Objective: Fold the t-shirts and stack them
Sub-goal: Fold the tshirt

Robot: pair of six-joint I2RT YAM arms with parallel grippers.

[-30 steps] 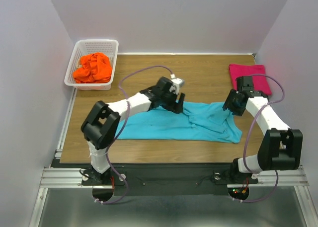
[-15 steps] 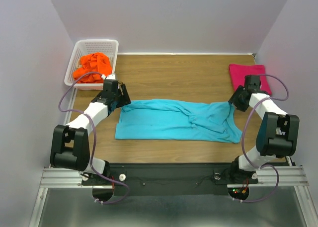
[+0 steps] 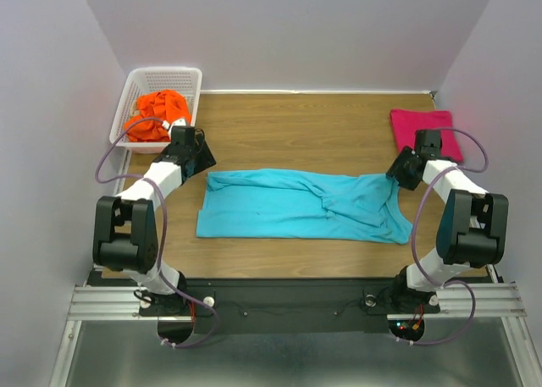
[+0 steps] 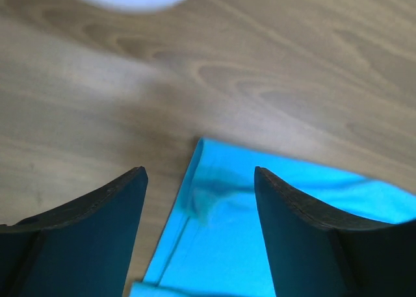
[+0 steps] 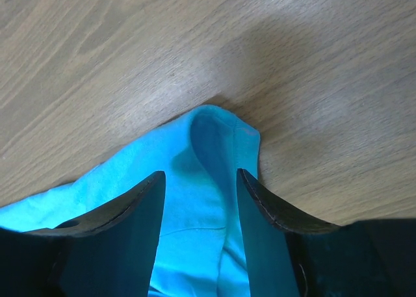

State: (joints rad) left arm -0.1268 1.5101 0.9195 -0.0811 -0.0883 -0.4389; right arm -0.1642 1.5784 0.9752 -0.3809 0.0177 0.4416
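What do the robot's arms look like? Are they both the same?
Yes, they match. The left arm and right arm have white tube-shaped links with chunky black joints. A thin purplish cable loops along each. The left end effector and right end effector are black, each with two dark, curved fingers.
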